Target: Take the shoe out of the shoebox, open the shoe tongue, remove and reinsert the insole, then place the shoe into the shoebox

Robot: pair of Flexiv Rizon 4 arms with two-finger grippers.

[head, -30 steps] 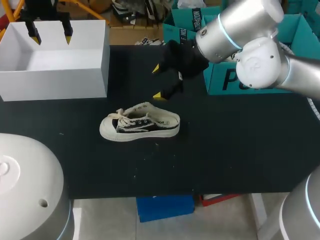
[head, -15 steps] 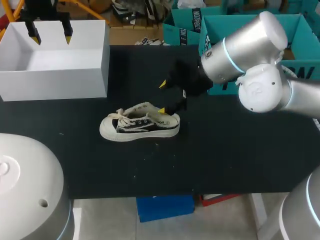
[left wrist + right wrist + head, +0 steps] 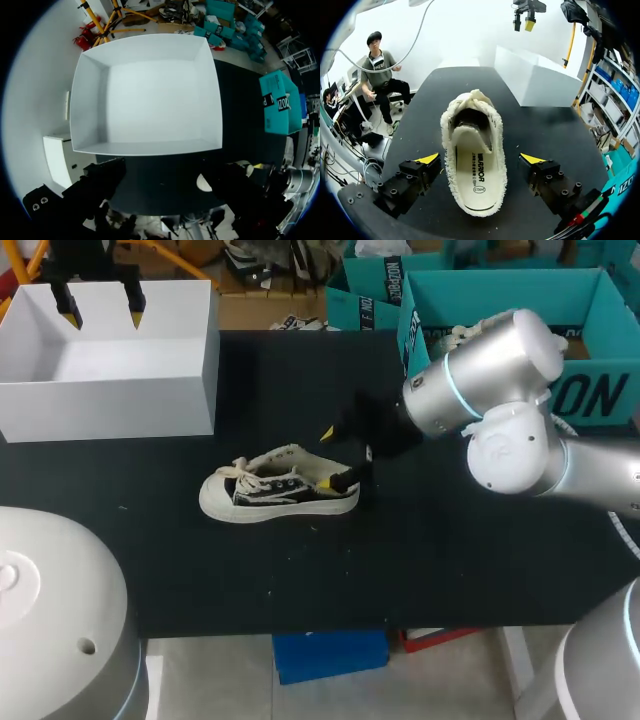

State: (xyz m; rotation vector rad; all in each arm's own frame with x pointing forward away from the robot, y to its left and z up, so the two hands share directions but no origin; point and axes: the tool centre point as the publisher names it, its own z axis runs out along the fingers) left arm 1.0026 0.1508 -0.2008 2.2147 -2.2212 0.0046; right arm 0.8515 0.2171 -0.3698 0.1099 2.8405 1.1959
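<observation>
A shoe (image 3: 280, 490), a shoebox (image 3: 110, 360) and two grippers are in view.

The shoe stands upright on its sole in the middle of the black table (image 3: 450, 560), outside the shoebox and well apart from it. Its toe points to my left and its heel to my right. It is a low canvas sneaker with black sides, a white rubber sole and toe cap, a frayed cream rim around the opening and loose cream laces (image 3: 245, 472). From the right wrist the shoe (image 3: 474, 160) is seen from the heel end, with a pale insole (image 3: 476, 182) lying flat inside and the tongue (image 3: 470, 135) ahead of it.

The right gripper (image 3: 335, 458) is at the heel, its fingers spread wide. One yellow tip sits on each side of the shoe with a gap to each, so the right gripper (image 3: 480, 159) grips nothing.

The white shoebox (image 3: 145, 95) sits open at the table's back left corner. The left gripper (image 3: 102, 312) hangs over its back wall with fingers apart, holding nothing.

A second ago the right gripper was up behind the shoe and clear of it. Since then it has come down and forward to straddle the heel. The shoe, the shoebox and the left gripper have not shifted.
</observation>
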